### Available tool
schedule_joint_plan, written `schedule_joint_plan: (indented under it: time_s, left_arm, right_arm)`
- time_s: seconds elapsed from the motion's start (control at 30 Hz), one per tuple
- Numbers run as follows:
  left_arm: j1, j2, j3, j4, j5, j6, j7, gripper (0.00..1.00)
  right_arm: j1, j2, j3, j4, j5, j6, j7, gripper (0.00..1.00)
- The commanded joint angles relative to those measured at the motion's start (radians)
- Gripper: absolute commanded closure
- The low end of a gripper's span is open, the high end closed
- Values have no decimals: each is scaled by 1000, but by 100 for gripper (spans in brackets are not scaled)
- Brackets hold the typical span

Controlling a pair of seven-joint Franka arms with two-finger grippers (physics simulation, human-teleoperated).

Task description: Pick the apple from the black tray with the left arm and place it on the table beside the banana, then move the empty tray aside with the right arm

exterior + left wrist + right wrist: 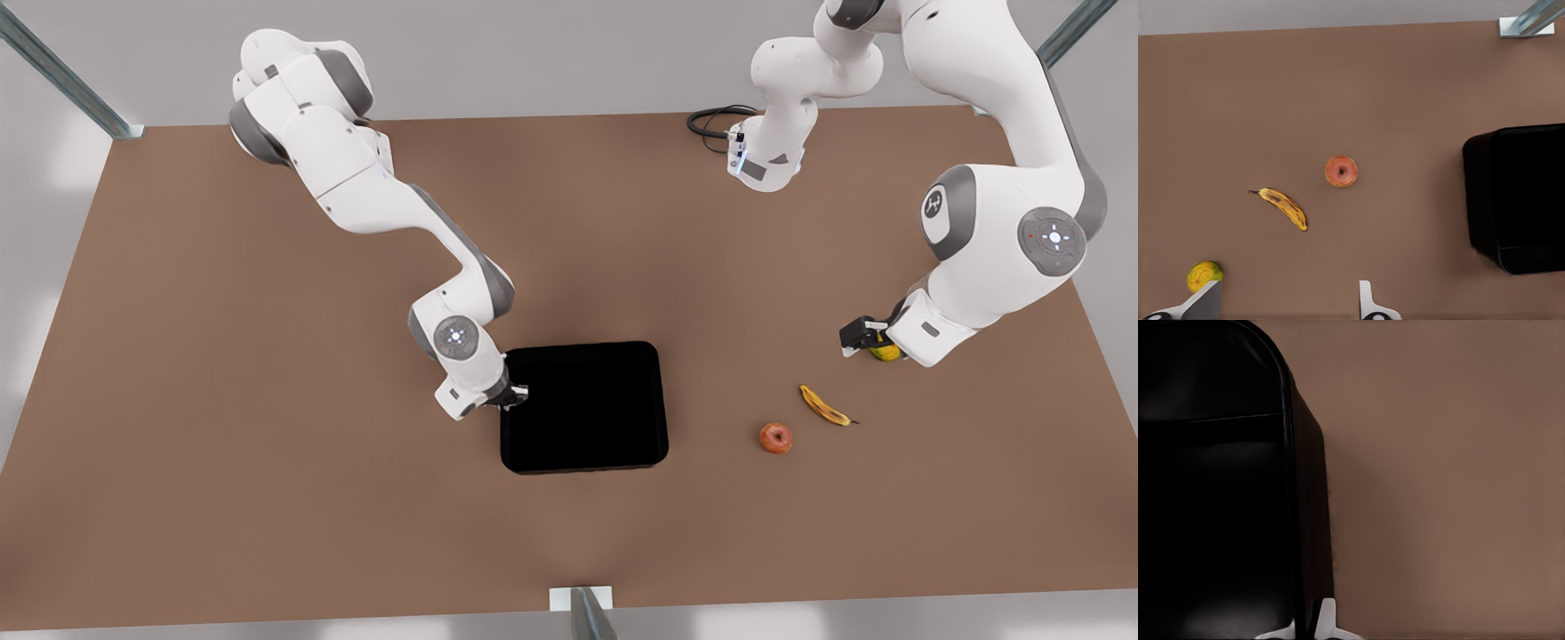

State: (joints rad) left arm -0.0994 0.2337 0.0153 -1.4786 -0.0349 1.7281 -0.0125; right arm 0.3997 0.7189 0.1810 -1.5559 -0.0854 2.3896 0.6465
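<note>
The red-orange apple [776,437] [1341,171] rests on the brown table [267,400], a short way from the banana [825,406] [1283,207]. The black tray [582,407] [1525,193] [1205,487] sits mid-table with nothing in it. My left gripper [861,342] [1286,310] is on the front view's right, open, above the table beyond the banana. My right gripper [516,396] [1305,627] is at the tray's edge on the front view's left. One fingertip is inside the rim and one outside, closed on the rim.
A yellow-green round fruit [885,353] [1203,275] lies right beside the left gripper's finger. A black cable [711,120] loops at the table's far edge. Metal struts [587,613] [1531,19] stand at the table's edges. Bare tabletop stretches across the front view's left.
</note>
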Motion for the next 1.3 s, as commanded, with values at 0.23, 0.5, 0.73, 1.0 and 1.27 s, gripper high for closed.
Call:
schedule_joint_plan:
  time_s: [0.23, 0.5, 0.73, 1.0, 1.27]
  left_arm:
    - [-6, 4, -3, 6, 32, 11, 22, 0]
    - [-10, 4, -3, 4, 32, 11, 22, 0]
    - [-13, 4, -3, 4, 33, 11, 20, 0]
    - [-16, 4, -3, 4, 35, 11, 19, 0]
    - [-5, 4, 0, 8, 32, 13, 25, 0]
  right_arm:
    - [-78, -142, 2, -3, 7, -225, -246, 83]
    - [-357, -317, 6, -47, 52, -371, -844, 84]
    - [-640, -338, 9, -29, 253, -464, -1403, 84]
    - [-745, -254, 6, 7, 253, -446, -1611, 86]
    - [-745, -138, 2, 10, 144, -365, -1599, 86]
